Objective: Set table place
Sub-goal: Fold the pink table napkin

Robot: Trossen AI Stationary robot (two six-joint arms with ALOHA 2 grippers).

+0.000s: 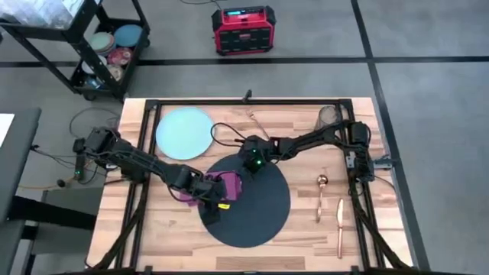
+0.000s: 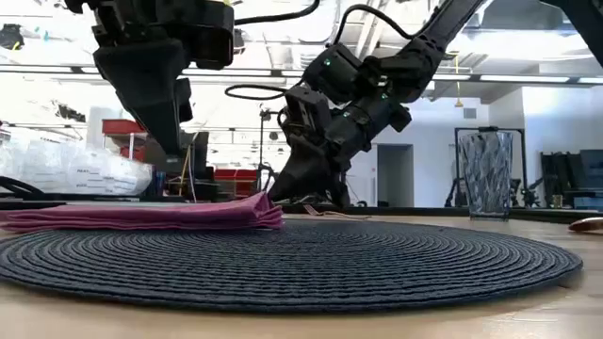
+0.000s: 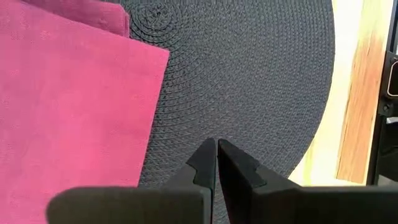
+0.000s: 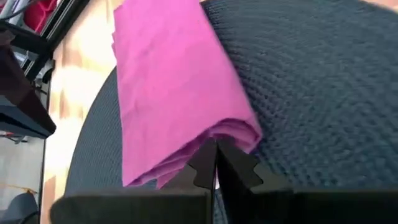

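Napkin is soft and limp; pinch a folded edge. Left claw closed, empty; right claw closed at its corner, grip uncertain

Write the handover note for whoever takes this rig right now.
Left gripper: shut, empty, hovering over the mat beside the napkin.
Right gripper: shut, at the napkin's folded edge on the mat's far side; an actual pinch cannot be confirmed.
Napkin lies on the mat's left part.
Plate sits off the mat, at the table's far left.
Glass tumbler at the far right corner.
Spoon and knife right of the mat.
Left: plate, cutlery, tumbler to place.
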